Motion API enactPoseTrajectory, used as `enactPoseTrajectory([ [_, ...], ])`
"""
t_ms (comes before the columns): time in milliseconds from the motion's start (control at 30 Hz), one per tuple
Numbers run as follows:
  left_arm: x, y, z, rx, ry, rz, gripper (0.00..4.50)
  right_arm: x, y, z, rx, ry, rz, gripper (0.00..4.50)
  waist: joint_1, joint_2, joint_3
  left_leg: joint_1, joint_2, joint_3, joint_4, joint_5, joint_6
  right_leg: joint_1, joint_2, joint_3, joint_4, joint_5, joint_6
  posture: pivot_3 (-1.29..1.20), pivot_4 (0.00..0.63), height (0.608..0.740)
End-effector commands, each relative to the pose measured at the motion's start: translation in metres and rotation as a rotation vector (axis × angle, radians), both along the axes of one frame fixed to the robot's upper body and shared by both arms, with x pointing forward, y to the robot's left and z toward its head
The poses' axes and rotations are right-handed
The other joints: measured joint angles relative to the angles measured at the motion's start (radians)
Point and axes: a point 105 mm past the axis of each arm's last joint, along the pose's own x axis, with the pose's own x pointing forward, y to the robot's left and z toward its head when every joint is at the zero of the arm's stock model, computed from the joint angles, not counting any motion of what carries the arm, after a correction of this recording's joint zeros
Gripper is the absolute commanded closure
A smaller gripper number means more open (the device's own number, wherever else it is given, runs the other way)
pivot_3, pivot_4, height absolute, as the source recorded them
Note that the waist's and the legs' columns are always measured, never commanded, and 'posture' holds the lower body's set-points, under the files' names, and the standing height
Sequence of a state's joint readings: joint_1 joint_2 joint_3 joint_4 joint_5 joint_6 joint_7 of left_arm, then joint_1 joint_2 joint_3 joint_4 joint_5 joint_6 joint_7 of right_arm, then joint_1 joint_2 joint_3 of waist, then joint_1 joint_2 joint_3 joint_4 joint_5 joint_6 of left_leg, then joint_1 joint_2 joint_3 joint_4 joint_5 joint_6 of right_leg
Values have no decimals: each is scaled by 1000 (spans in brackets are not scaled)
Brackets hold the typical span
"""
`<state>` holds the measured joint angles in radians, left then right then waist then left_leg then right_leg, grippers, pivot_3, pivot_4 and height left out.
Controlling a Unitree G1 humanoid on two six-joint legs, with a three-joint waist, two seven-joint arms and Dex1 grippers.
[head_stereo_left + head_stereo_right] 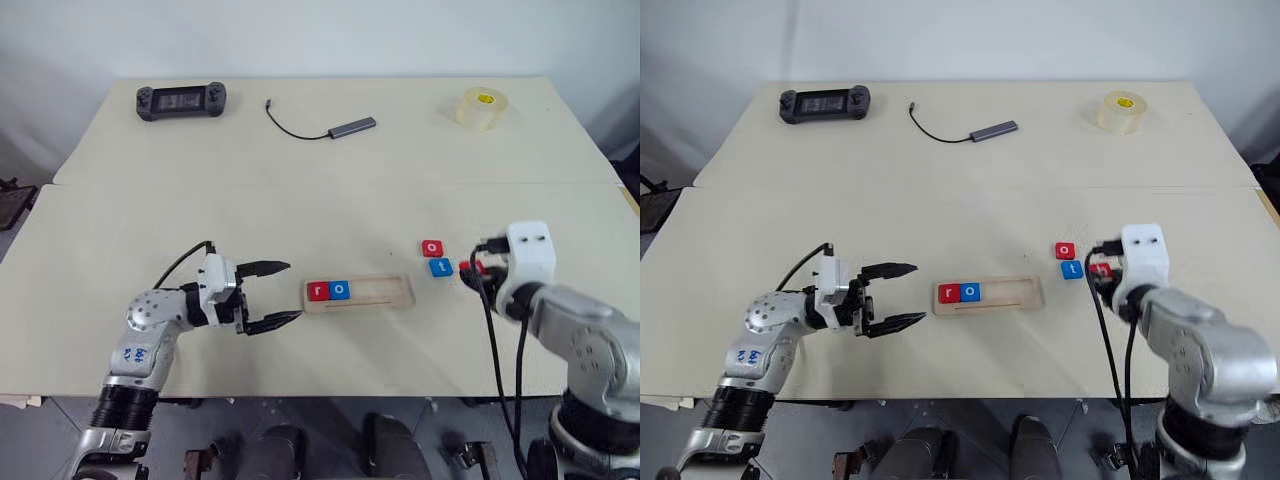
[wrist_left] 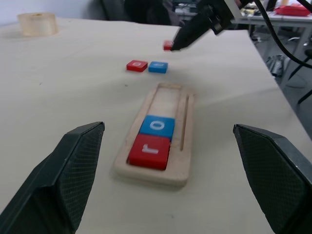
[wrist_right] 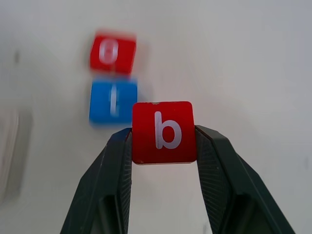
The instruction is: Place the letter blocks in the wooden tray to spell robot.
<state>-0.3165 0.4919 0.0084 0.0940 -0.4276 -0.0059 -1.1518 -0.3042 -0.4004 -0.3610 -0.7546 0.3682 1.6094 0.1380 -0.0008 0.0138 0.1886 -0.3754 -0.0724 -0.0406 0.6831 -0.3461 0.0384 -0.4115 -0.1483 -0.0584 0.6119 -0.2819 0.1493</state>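
The right end effector (image 3: 163,141) is pinching the red b block (image 3: 164,131) between its two black fingers, holding it off the bench (image 1: 300,190), letter facing up. Just ahead of it lie the blue t block (image 1: 440,267) and, touching that one on the far side, the red o block (image 1: 432,247).

The left end effector (image 1: 283,292) is spread wide and holds nothing. It lies level, pointing at the near end of the wooden tray (image 1: 390,292), just short of it. In the tray, the red r block (image 1: 318,291) sits at the end nearest that end effector, with the blue o block (image 1: 340,290) touching it on the far side; the rest of the slot is bare wood.

Well beyond both end effectors, along the far edge of the bench, sit a black game controller (image 1: 181,100), a grey adapter with a black cable (image 1: 340,127) and a roll of clear tape (image 1: 483,107).
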Motion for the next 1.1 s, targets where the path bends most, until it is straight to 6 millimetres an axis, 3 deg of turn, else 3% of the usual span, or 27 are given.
enactPoseTrajectory([
  [33,2,0,6,0,-18,-23,0,-11,8,3,14,-46,2,3035,-2,0,0,0,0,1,0,0,0,0,0,1,0,0,0,0,150,740],
  [167,3,-1,9,3,-23,-31,0,-16,20,-11,58,-14,6,3035,-1,0,0,2,0,1,0,0,0,0,0,2,1,0,0,0,150,740],
  [333,2,1,10,5,-30,-19,0,-12,22,-14,72,11,39,1365,-1,0,0,2,-1,1,0,0,0,0,0,3,2,0,0,0,150,740],
  [467,0,6,9,8,-36,-2,0,-13,19,-7,61,42,167,22,1,0,0,2,-1,1,0,1,1,0,0,4,1,0,0,0,150,740],
  [600,-3,8,9,8,-36,4,0,-18,15,15,-85,31,495,22,3,0,0,1,-1,1,0,0,2,1,0,4,0,0,0,0,150,740],
  [733,-7,9,9,7,-37,10,0,-21,13,18,-190,8,823,22,2,-4,0,2,0,2,-1,0,3,3,1,3,-4,0,1,0,150,740],
  [933,-15,4,9,3,-33,-4,0,-9,-2,3,-246,10,1059,22,0,-4,1,3,1,4,0,0,3,3,0,4,-5,1,2,0,150,740],
  [1100,-23,4,8,7,-23,-5,0,11,-11,-12,-272,24,1120,22,0,-5,1,3,1,5,0,0,2,3,0,4,-5,1,2,0,150,740],
])
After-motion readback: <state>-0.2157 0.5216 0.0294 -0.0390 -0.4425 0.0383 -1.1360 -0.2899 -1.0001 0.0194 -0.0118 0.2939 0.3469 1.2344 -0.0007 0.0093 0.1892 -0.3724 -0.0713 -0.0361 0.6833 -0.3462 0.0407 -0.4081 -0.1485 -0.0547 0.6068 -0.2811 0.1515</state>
